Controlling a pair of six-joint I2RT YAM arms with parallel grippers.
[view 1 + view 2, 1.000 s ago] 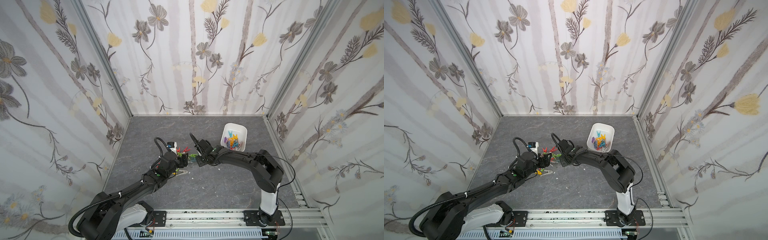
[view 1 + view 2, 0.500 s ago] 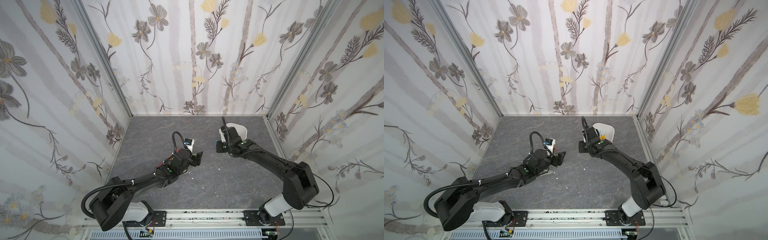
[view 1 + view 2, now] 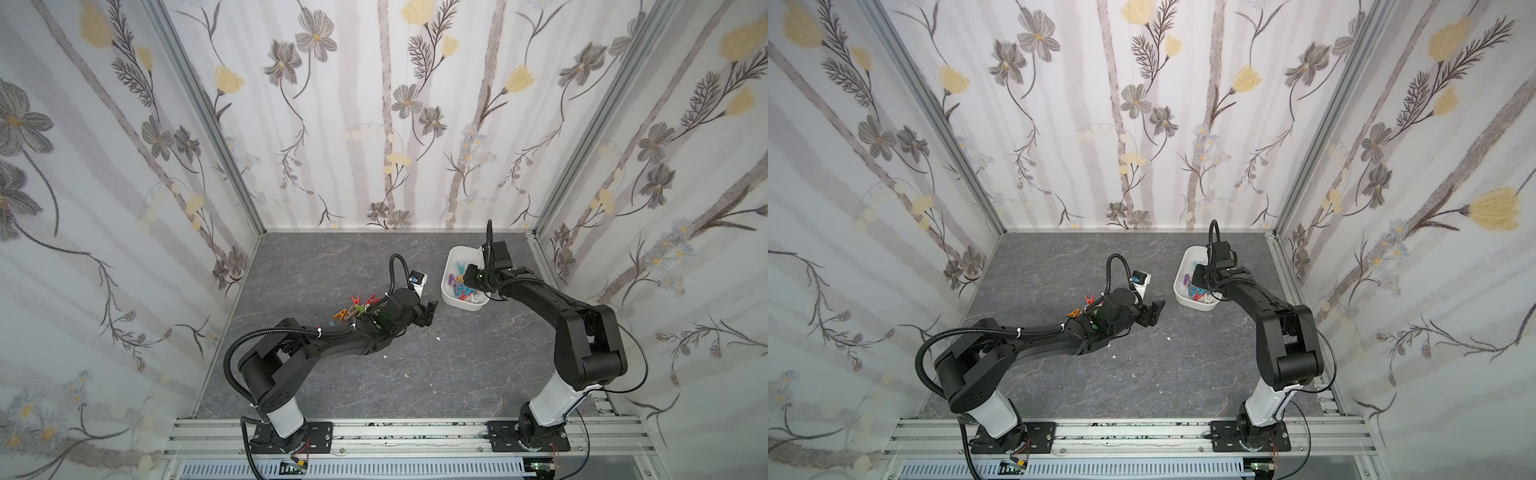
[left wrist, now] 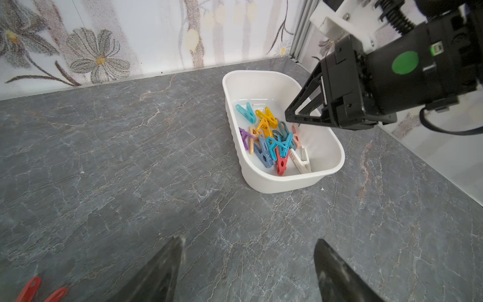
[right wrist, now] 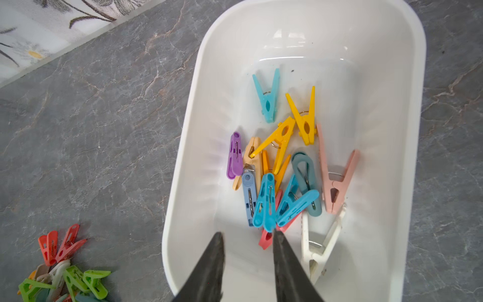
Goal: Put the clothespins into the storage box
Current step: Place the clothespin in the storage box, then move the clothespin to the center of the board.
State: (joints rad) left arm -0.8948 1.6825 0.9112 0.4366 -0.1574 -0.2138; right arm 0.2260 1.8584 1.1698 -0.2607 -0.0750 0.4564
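Note:
The white storage box (image 3: 463,305) stands at the back right of the grey floor, also in a top view (image 3: 1198,306). Several clothespins (image 5: 285,167) of many colours lie inside it. My right gripper (image 5: 247,234) hangs over the box's near end, open by a small gap with nothing between its fingers; a blue peg lies just past the tips. A pile of red, green and orange clothespins (image 3: 357,309) lies on the floor left of centre. My left gripper (image 4: 249,241) is open and holds nothing, low over bare floor between the pile and the box (image 4: 287,186).
Flowered walls close in the floor on three sides, the back one close behind the box. A metal rail (image 3: 374,432) with both arm bases runs along the front. Tiny white specks (image 3: 437,338) dot the floor.
Both grippers were at the pile a second ago. My right arm has swung to the box and its jaws have parted there. My left gripper has moved right, off the pile.

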